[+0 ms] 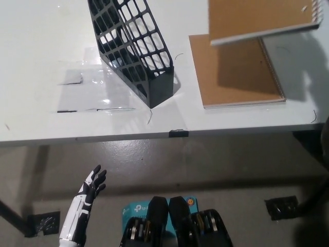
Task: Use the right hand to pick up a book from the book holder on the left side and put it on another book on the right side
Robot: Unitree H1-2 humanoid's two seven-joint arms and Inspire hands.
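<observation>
Book in the air over the right-side book, right hand out of frame.

Nearest: white left hand [91, 184] hangs low at lower left, below the table edge, fingers spread, holding nothing. Black clip or tab [176, 133] sits on the white table [41, 56] front edge. Black mesh book holder [131, 49] stands left of centre, tilted, looks empty from here. Right of it a brown spiral-bound book [239, 77] lies flat on the table. Above its far end a second brown book [262, 20] hangs tilted, casting a shadow on the lower one, overlapping it in view; can't tell if they touch. Right hand not visible, so can't tell its grip.
</observation>
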